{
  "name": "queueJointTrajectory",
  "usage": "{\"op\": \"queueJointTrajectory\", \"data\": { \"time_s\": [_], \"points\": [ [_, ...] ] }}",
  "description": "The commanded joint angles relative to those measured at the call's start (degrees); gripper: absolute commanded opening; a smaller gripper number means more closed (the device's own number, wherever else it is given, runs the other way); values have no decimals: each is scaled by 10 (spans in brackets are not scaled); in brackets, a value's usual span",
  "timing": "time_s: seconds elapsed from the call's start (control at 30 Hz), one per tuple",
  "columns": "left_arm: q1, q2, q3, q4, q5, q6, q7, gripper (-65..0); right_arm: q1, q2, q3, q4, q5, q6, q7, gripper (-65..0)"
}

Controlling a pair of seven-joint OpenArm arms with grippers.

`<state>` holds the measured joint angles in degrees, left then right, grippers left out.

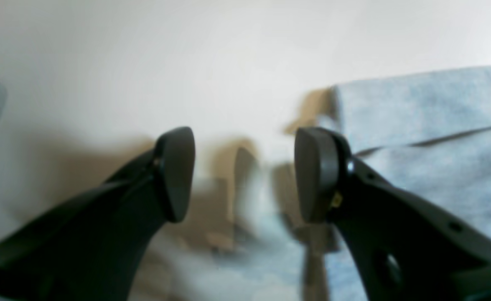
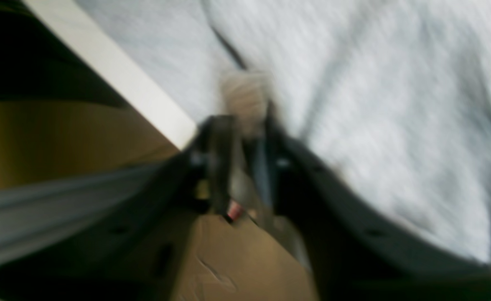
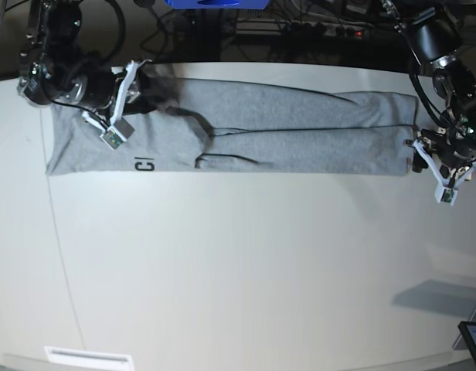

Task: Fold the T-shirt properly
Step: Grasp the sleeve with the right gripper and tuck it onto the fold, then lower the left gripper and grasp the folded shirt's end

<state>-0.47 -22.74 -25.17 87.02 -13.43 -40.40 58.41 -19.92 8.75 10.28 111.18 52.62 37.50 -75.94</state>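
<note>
The T-shirt [image 3: 246, 135] lies flat on the white table [image 3: 246, 270], up near the far edge. It is folded into one long grey strip that runs from the 9 o'clock side to the 3 o'clock side of the base view. A few black letters [image 3: 144, 164] peek out along its near edge, toward the 9 o'clock end.

The left gripper [image 1: 245, 173] sits at the 3 o'clock end of the strip. Its two dark fingers [image 1: 176, 173] are spread wide apart with nothing between them. In the left wrist view, bare table shows in the gap (a bit fuzzy), and the grey cloth [image 1: 429, 138] lies off toward 3 o'clock, just beside one finger.

The right gripper [image 2: 245, 163] is over the 9 o'clock end of the strip, close to the far edge of the table. The right wrist view is very blurry. Its fingers look close together, with something pale in the narrow gap, but I cannot tell if they are pinching the cloth or letting go. Grey cloth [image 2: 375, 104] fills the view toward 1 o'clock. The table edge [image 2: 115, 79] runs slanted toward 10 o'clock, with something brown [image 2: 61, 138] past it.
</note>
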Motion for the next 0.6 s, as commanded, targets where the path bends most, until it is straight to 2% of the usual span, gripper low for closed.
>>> {"op": "queueJointTrajectory", "data": {
  "time_s": [0.0, 0.07, 0.1, 0.2, 0.3, 0.43, 0.57],
  "points": [
    [-7, -13, -2, 8, -2, 4, -9, -272, 3, 5, 15, 11, 34, 2, 9, -390],
    [-8, -12, -2, 9, -2, 4, -9, -272, 3, 5, 42, 11, 78, -5, 8, -316],
    [-8, -12, -2, 10, -2, 4, -9, -272, 3, 6, 55, 12, 97, -21, 6, -292],
    [-8, -12, -8, 15, -7, 4, -21, -272, 5, 26, 95, 20, 160, -69, 1, -279],
    [0, -11, -8, 36, -8, 4, -50, -272, 23, 47, 117, 17, 227, -93, 3, -279],
    [33, 17, -34, 99, -8, 4, -52, -277, 38, 46, 118, 16, 230, -99, 3, -279],
    [53, 58, -103, 118, -11, 4, -52, -277, 41, 44, 118, 16, 177, -96, 15, -279]
  ]
}}
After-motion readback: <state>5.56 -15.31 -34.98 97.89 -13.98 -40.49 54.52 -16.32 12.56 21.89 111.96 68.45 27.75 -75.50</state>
